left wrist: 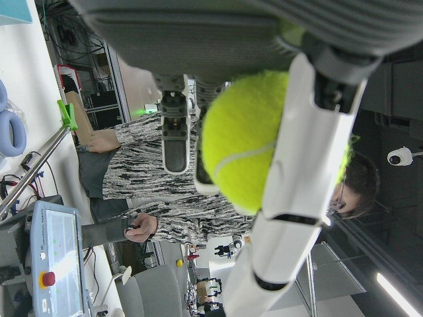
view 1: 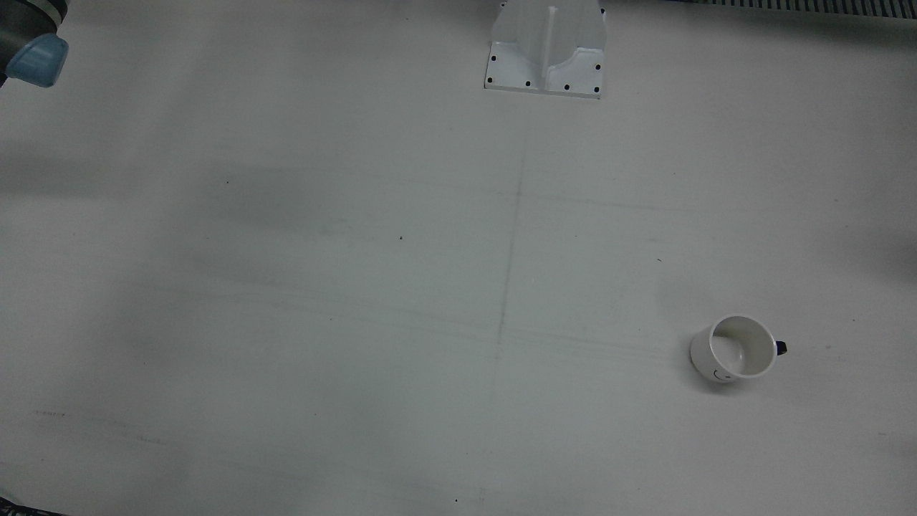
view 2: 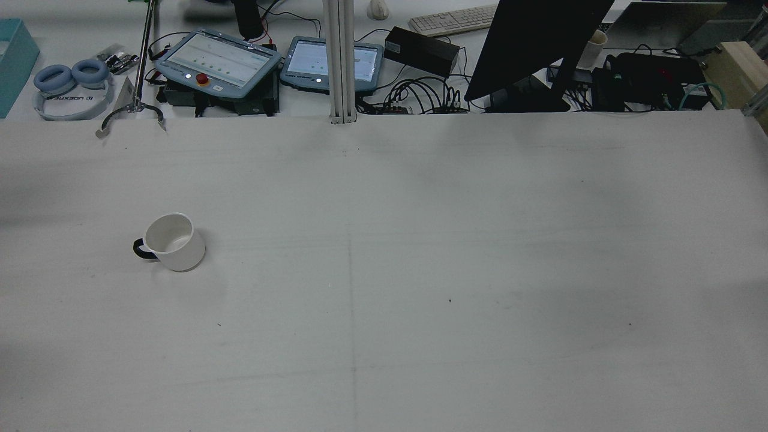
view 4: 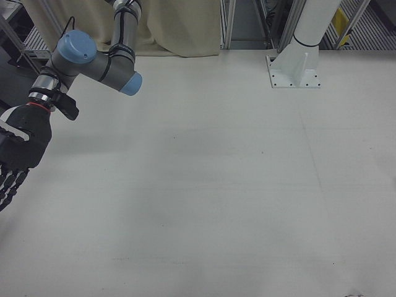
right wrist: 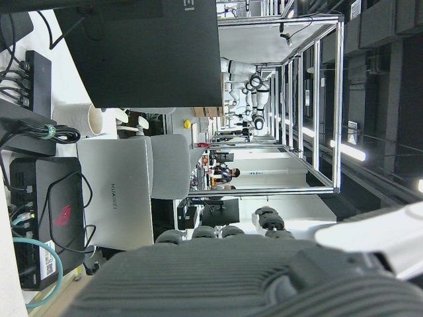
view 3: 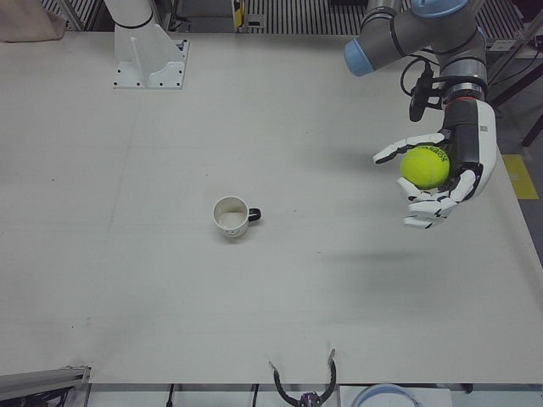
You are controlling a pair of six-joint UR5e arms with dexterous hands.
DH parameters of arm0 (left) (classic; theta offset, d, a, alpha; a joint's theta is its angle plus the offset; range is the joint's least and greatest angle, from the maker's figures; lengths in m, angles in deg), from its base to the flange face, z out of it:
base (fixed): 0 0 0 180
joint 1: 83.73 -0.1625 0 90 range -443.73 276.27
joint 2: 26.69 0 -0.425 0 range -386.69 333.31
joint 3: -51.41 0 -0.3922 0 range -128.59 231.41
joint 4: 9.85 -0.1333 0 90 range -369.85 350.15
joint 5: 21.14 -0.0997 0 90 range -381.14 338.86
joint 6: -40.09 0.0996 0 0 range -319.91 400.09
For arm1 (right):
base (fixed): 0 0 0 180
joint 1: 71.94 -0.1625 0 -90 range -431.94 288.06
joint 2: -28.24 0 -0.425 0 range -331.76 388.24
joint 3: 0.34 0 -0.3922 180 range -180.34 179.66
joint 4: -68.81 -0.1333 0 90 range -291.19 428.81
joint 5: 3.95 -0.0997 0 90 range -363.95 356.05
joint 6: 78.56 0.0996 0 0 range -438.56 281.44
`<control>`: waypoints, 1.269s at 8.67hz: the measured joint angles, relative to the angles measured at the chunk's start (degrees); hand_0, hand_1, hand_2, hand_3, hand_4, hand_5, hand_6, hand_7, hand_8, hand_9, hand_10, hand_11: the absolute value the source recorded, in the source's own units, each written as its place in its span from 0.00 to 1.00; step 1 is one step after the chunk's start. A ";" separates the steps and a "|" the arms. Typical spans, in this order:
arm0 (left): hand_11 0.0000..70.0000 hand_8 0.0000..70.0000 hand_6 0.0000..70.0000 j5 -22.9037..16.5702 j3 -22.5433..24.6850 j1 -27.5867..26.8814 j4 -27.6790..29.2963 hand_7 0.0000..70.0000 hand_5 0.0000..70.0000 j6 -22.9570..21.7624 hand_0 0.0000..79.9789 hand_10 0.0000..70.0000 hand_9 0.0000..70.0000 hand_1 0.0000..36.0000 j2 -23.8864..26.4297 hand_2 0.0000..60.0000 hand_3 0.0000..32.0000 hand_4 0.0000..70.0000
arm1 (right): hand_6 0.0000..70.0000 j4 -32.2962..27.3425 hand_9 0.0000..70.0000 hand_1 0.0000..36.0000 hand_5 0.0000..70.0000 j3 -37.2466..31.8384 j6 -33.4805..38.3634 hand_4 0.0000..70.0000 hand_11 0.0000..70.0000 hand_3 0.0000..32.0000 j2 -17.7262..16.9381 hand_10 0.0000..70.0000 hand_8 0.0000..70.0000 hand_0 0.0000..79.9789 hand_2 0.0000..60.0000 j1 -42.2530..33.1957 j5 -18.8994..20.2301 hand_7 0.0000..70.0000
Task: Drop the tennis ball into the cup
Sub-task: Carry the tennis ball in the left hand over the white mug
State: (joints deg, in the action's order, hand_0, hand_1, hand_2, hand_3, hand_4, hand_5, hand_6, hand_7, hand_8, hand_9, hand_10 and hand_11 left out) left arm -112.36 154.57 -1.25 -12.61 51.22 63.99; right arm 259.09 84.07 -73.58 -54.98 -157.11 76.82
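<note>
A white cup with a dark handle stands upright and empty on the table; it also shows in the front view and the rear view. My left hand is raised above the table's edge, well to the right of the cup in the left-front view, palm toward the cup, shut on a yellow-green tennis ball. The left hand view shows the ball between the fingers. My right hand hangs at the left edge of the right-front view, fingers pointing level and apart, holding nothing.
A white pedestal base is bolted at the table's far side. Beyond the other edge are teach pendants, cables, a monitor and headphones. A metal clamp sits at that edge.
</note>
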 measured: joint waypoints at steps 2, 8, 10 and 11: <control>0.50 0.61 1.00 0.09 -0.02 0.01 0.03 1.00 0.42 0.02 1.00 0.32 0.77 0.93 0.02 0.33 0.00 0.40 | 0.00 0.00 0.00 0.00 0.00 -0.03 -0.02 0.00 0.00 0.00 -0.01 0.00 0.00 0.00 0.00 0.00 0.00 0.00; 0.50 0.61 1.00 3.79 5.85 -14.69 -2.87 1.00 0.37 0.60 1.00 0.32 0.77 0.82 2.55 0.34 0.00 0.40 | 0.00 0.00 0.00 0.00 0.00 -0.03 0.02 0.00 0.00 0.00 0.02 0.00 0.00 0.00 0.00 0.00 0.00 0.00; 0.52 0.61 1.00 6.72 5.30 -25.75 -3.38 1.00 0.38 2.93 1.00 0.33 0.78 0.78 6.55 0.33 0.00 0.38 | 0.00 0.00 0.00 0.00 0.00 -0.04 0.03 0.00 0.00 0.00 0.03 0.00 0.00 0.00 0.00 0.00 0.00 0.00; 0.52 0.61 1.00 8.63 3.64 -30.12 -2.98 1.00 0.35 4.02 1.00 0.33 0.78 0.79 8.41 0.31 0.00 0.38 | 0.00 0.00 0.00 0.00 0.00 -0.03 0.03 0.00 0.00 0.00 0.03 0.00 0.00 0.00 0.00 0.00 0.00 0.00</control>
State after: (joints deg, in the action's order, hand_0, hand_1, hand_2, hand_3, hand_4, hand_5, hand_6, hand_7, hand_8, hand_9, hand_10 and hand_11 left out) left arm -103.73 158.21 -31.36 -15.60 55.24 72.40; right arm 259.09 84.04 -73.55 -54.95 -157.11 76.82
